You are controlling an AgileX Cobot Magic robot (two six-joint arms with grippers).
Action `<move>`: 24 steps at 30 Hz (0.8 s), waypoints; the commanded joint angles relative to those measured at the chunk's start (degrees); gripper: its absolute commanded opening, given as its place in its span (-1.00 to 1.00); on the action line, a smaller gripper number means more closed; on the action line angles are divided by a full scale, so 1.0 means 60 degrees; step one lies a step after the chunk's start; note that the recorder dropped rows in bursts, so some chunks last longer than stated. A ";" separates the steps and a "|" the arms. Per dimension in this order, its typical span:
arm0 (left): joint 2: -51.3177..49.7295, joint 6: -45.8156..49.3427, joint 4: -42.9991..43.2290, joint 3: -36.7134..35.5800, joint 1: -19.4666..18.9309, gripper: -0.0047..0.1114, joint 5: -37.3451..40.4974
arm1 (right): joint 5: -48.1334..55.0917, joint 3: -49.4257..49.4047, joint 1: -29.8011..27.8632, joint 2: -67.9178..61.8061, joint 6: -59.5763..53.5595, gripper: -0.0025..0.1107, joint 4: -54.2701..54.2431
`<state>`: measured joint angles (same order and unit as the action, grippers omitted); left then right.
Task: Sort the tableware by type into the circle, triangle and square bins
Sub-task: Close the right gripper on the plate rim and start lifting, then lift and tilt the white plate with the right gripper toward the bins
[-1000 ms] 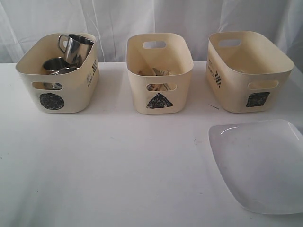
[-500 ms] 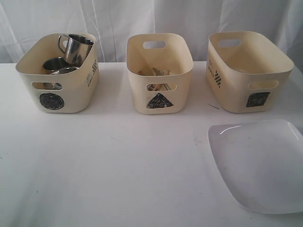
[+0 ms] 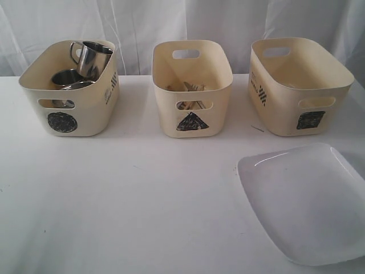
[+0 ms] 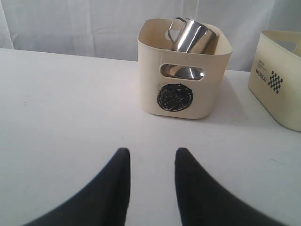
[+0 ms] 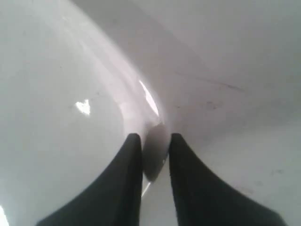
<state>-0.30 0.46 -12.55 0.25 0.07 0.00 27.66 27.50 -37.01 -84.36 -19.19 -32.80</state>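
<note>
Right jaws: nearly closed, narrow gap, with the rim of the large white squarish plate (image 3: 302,205) sitting in that gap. It reads as a pinch on the plate's edge. The arm itself is out of frame in the exterior view.

Left jaws: part open, nothing between them. They are held high over bare white counter (image 3: 142,194), pointing at the cream plastic tub marked with a black circle (image 3: 85,117). Idle.

Change: the plate has slid toward the middle of the counter versus half a second ago. Its left corner is further left and its near edge closer to the camera. So the grip is carrying load and the pick has started. Can't tell if the plate is clear of the counter or just dragging.

Plate: glossy, shallow, rounded corners, a few dark specks, bigger than any tub mouth. It sits in front of the cream tub marked with a black square (image 3: 279,108), near it but not touching. My guess is it has to go in on a tilt.

The rest looks sorted:
- The steel handled mug (image 3: 94,57) and steel bowl (image 3: 65,77) are in the circle tub.
- The wooden chopsticks (image 3: 191,88) are in the triangle-marked cream tub (image 3: 165,108).

The square tub shows nothing inside from here. The plate looks like the last item.
</note>
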 commanded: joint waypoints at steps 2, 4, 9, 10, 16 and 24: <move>0.0050 -0.0077 -0.0046 -0.0042 -0.0002 -0.27 0.0000 | 0.0584 -0.0032 -0.0012 0.0402 -0.0377 -0.96 -0.0176; 0.0050 -0.0077 -0.0046 -0.0042 -0.0002 -0.27 0.0000 | 0.0716 -0.0032 -0.0012 0.0546 -0.0700 -0.96 -0.0480; 0.0050 -0.0077 -0.0046 -0.0042 -0.0002 -0.27 0.0000 | 0.1107 -0.0032 -0.0012 0.0839 -0.1450 -0.96 -0.1647; 0.0050 -0.0077 -0.0046 -0.0042 -0.0002 -0.27 0.0000 | 0.1158 -0.0032 -0.0012 0.0884 -0.1564 -0.96 -0.1809; 0.0050 -0.0077 -0.0046 -0.0042 -0.0002 -0.27 0.0000 | 0.1815 -0.0032 0.0180 0.1654 -0.2697 -0.96 -0.3381; 0.0050 -0.0077 -0.0046 -0.0042 -0.0002 -0.27 0.0000 | 0.2026 -0.0015 0.0857 0.2632 -0.3095 -0.96 -0.4038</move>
<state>-0.30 0.46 -12.55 0.25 0.07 0.00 39.14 27.50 -32.28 -70.57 -36.76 -54.85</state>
